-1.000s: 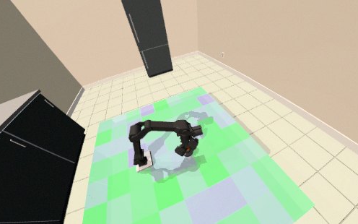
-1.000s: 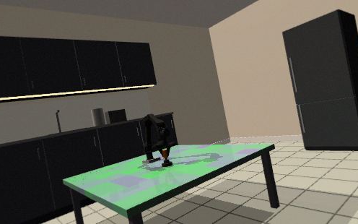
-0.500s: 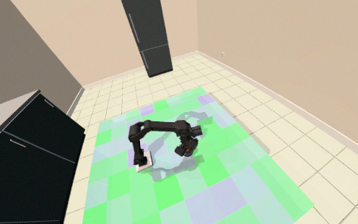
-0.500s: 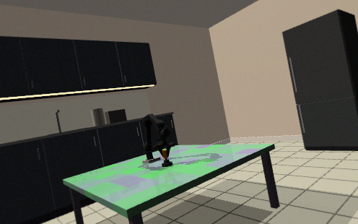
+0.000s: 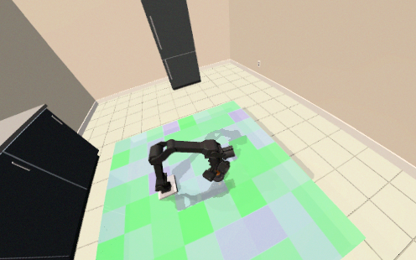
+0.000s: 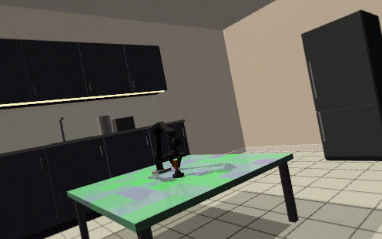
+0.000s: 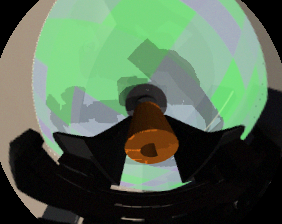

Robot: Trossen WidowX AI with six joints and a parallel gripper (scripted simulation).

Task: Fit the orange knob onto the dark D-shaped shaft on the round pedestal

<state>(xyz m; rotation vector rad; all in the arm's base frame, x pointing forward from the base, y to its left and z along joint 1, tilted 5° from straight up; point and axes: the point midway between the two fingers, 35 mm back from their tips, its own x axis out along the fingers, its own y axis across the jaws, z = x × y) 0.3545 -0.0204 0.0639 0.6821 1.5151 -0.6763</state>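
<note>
The orange knob is held between the two dark fingers of my gripper. In the wrist view its near face shows a dark hole with a flat-looking side. The dark round pedestal stands on the table beyond the knob's far end. In the exterior view the knob is over the pedestal, with its lower end a little above the base. The shaft is mostly hidden, and I cannot tell whether the knob's far end touches or surrounds it.
The green and lavender patchwork table carries the arm's pale base plate, behind the pedestal in the exterior view. The arm's shadow falls around the pedestal. Cabinets and a dark fridge stand away from the table.
</note>
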